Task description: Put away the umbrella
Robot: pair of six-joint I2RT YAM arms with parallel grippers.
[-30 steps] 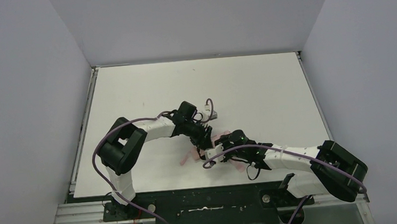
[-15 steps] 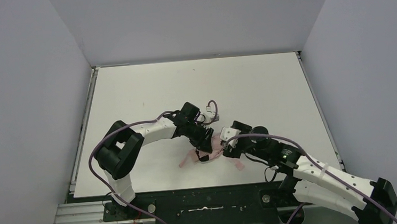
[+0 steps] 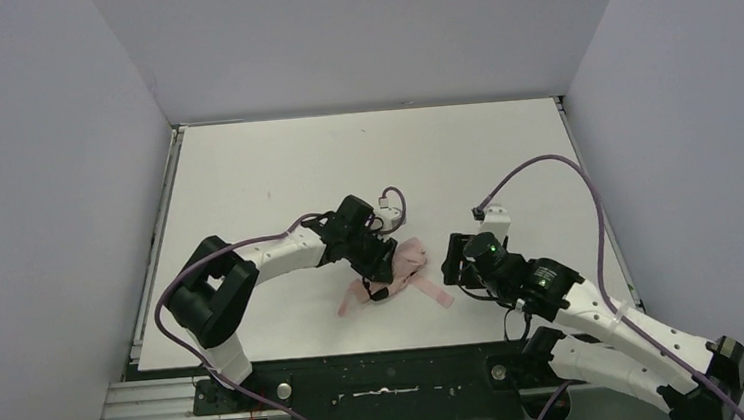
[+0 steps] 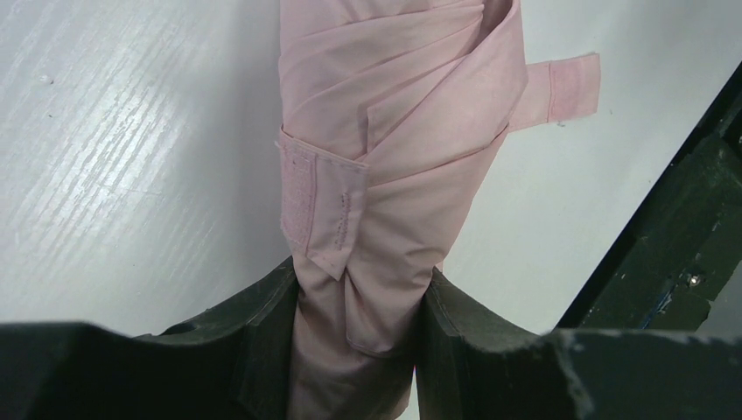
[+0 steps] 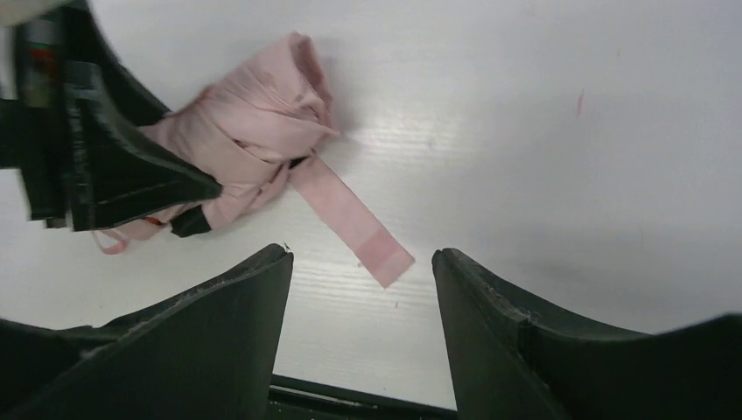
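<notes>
**Left end effector [image 3: 386, 268] pinches pale pink folded fabric umbrella [image 3: 410, 258] on white desk [image 3: 343, 152]**

Top external view: the umbrella lies on the desk's near half, about midway between the left and right edges. The left arm reaches across from the near left corner, and its end effector sits on the bundle's left side. A flat pink fabric strap [image 3: 436, 294] trails from the bundle toward the near edge. The two-finger right end effector [image 3: 450, 260] sits just beside the umbrella on its right, apart from it, with bare desk between them.

Left wrist view: the two dark fingers of the left end effector are pressed against opposite sides of the gathered pink fabric, which narrows where they squeeze it. A stitched tab with a rough patch lies flat on the wrapped folds just above the fingers. A second tab sticks out sideways from the far end of the bundle, over the desk.

Right wrist view: the right end effector's fingers are spread wide and hold nothing; only desk surface shows between them. The free end of the strap lies on the desk just ahead of the gap, touching neither finger. The rolled umbrella lies farther off, at upper left, with the left end effector clamped on it.
</notes>
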